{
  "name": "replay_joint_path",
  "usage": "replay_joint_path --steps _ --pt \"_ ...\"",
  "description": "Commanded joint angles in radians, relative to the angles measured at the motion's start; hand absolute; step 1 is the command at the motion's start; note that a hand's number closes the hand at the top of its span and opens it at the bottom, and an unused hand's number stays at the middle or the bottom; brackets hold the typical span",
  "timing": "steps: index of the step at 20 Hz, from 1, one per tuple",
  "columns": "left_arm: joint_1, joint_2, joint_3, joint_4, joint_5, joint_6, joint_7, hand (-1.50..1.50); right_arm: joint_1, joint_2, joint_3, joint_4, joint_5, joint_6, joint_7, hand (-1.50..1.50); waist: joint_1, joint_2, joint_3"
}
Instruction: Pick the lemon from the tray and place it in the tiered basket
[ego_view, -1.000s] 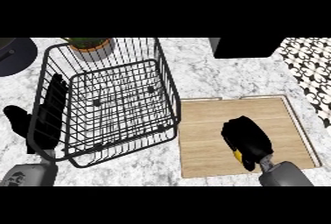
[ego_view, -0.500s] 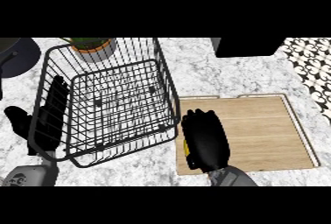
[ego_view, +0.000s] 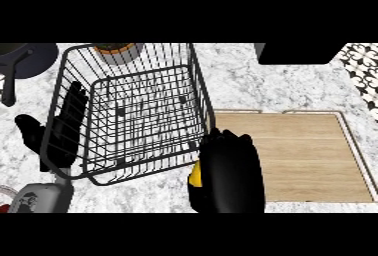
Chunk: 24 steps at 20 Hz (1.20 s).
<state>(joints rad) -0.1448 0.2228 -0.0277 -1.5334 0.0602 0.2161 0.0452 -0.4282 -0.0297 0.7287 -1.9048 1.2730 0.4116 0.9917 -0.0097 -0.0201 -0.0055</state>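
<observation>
My right hand hangs at the lower middle, over the left edge of the wooden tray, right beside the black wire basket. Its fingers curl round the lemon, of which only a yellow sliver shows at the hand's left side. The basket stands empty on the marble counter, its near right corner almost touching the hand. My left hand rests open against the basket's left wall, fingers pointing up.
A dark pan lies at the far left. A round pot stands behind the basket. A black block sits at the back right, and a patterned tile floor at the right edge.
My right hand has lifted the lemon off the tray and carried it left toward the basket's near right corner. The left hand has stayed in place.
</observation>
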Motion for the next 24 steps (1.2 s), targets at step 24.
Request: replay_joint_path --steps 24 --pt "-0.058 -0.092 -0.138 0.044 -0.098 0.006 -0.011 0.00 -0.693 0.029 -0.145 0.496 -0.363 -0.090 0.386 1.50 0.059 0.022 0.002"
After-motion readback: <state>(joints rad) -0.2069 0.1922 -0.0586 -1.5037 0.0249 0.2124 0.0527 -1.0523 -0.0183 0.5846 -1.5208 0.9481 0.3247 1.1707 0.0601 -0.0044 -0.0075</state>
